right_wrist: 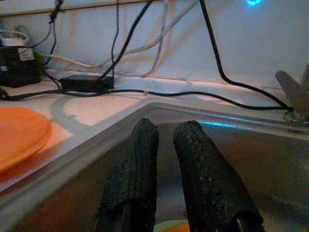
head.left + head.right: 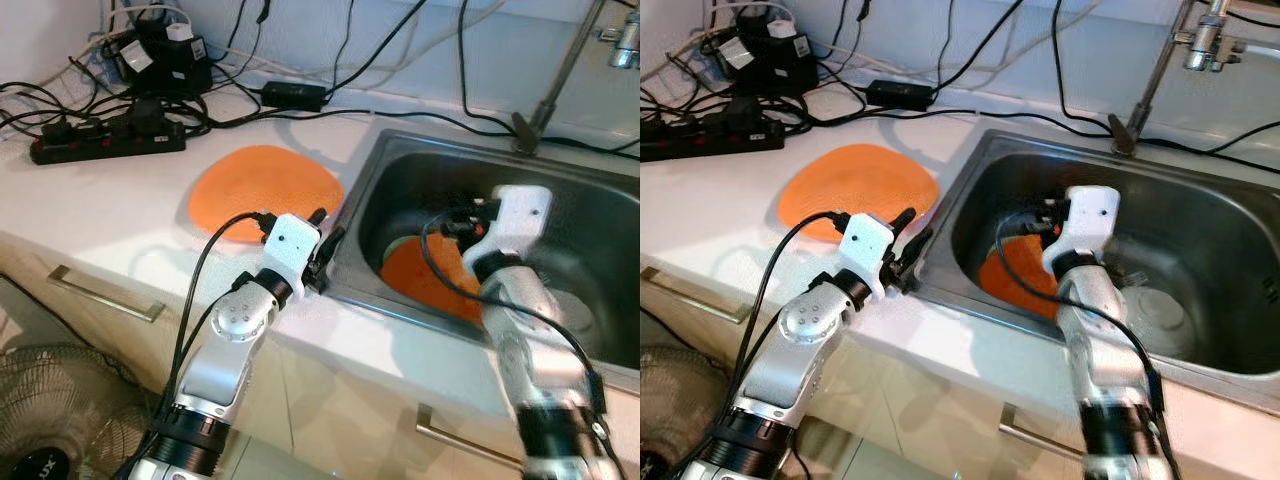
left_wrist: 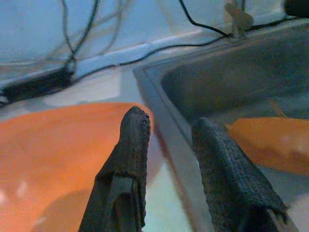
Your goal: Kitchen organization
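Note:
An orange plate [image 2: 262, 188] lies flat on the white counter, left of the steel sink [image 2: 400, 150]. A second orange plate [image 2: 425, 282] leans inside the sink with something green [image 2: 400, 246] just behind it. My left gripper [image 2: 328, 228] hovers over the sink's left rim beside the counter plate; in the left wrist view the left gripper [image 3: 169, 121] is open with nothing between its fingers. My right gripper [image 2: 452, 222] is down in the sink just above the leaning plate; in the right wrist view the right gripper [image 1: 166, 128] is partly open with nothing in it.
A black power strip [image 2: 105, 140], adapters and many cables crowd the counter's back left. The faucet [image 2: 560, 70] rises behind the sink. A white plate [image 2: 1155, 310] lies on the sink floor. Drawer handles [image 2: 105, 293] run below the counter, and a fan [image 2: 50, 420] stands on the floor.

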Tool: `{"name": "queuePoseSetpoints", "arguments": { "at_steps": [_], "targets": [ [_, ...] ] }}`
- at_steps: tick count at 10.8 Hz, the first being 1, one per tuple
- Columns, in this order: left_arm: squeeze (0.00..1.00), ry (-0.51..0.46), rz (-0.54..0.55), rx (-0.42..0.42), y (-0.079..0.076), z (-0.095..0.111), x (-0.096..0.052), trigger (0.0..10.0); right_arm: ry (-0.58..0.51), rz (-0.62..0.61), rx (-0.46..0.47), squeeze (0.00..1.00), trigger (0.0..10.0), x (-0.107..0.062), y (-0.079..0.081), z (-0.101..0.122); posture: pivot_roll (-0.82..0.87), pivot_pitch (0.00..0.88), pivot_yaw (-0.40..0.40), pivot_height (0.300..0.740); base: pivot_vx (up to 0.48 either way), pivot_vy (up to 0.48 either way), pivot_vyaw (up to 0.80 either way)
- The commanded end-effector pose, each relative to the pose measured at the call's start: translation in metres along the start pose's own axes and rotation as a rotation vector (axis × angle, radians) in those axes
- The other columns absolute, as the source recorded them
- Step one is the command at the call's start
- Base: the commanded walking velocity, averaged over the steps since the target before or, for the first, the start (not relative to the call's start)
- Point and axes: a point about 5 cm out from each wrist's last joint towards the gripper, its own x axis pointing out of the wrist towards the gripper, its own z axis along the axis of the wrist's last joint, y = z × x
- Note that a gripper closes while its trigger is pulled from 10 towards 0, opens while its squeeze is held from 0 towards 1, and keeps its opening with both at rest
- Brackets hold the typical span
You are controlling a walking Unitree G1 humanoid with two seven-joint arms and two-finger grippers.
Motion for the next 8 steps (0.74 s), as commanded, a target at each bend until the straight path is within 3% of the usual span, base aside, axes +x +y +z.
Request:
{"name": "queuePoseSetpoints", "arguments": {
  "at_steps": [1,3,4,6,8],
  "targets": [
    [0.00,-0.024,0.014,0.028,0.000,0.003,0.002,10.0,-0.021,0.004,-0.041,0.00,10.0,-0.006,-0.005,0.004,0.16,0.055,-0.007,0.740,0.000,0.000,0.00],
    [0.00,-0.036,0.040,0.054,0.004,0.001,-0.003,10.0,-0.017,0.027,-0.160,0.00,10.0,-0.033,-0.016,-0.003,0.15,0.063,-0.006,0.740,0.000,0.000,0.00],
    [0.00,-0.039,0.049,0.056,0.005,0.000,-0.005,10.0,-0.010,0.006,-0.176,0.00,10.0,-0.042,-0.023,-0.007,0.14,0.064,-0.001,0.740,0.000,0.000,0.00],
    [0.00,-0.040,0.055,0.079,0.006,-0.002,-0.007,10.0,-0.021,-0.010,-0.157,0.00,10.0,-0.044,-0.018,-0.011,0.14,0.060,0.004,0.740,0.000,0.000,0.00],
    [0.00,-0.037,0.071,0.147,0.008,-0.001,-0.012,10.0,-0.024,-0.014,-0.073,0.00,10.0,-0.032,0.006,-0.020,0.16,0.051,0.008,0.740,0.000,0.000,0.00]
  ]
}}
